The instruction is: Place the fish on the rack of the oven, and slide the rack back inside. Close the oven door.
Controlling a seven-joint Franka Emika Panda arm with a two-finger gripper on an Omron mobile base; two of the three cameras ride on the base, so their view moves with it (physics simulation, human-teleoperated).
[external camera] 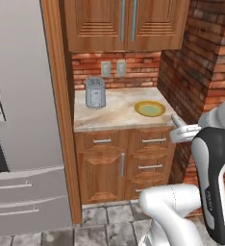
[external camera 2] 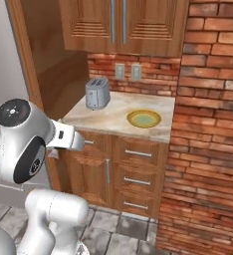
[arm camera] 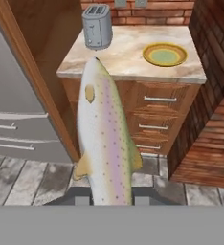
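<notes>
In the hand view my gripper (arm camera: 112, 201) is shut on the fish (arm camera: 106, 143), which fills the middle of that view. The fish is pale with a pinkish stripe, dark speckles and yellow fins. It points away from the hand toward the counter. My dark fingertips (arm camera: 83, 200) show at either side of its tail end. In the left base view the hand (external camera: 184, 133) hangs in the air in front of the counter's right corner. The right base view puts the hand (external camera 2: 68, 139) off the counter's left front corner. The oven, the rack and the oven door are out of view.
On the marble counter (external camera: 114, 117) stand a silver toaster (external camera: 95, 92) and a yellow-green plate (external camera: 150, 108). Wooden drawers (external camera: 153, 153) sit below it and wooden cabinets (external camera: 126, 24) above. A grey fridge (external camera: 18, 120) stands left, and a brick wall (external camera: 201, 62) juts out right.
</notes>
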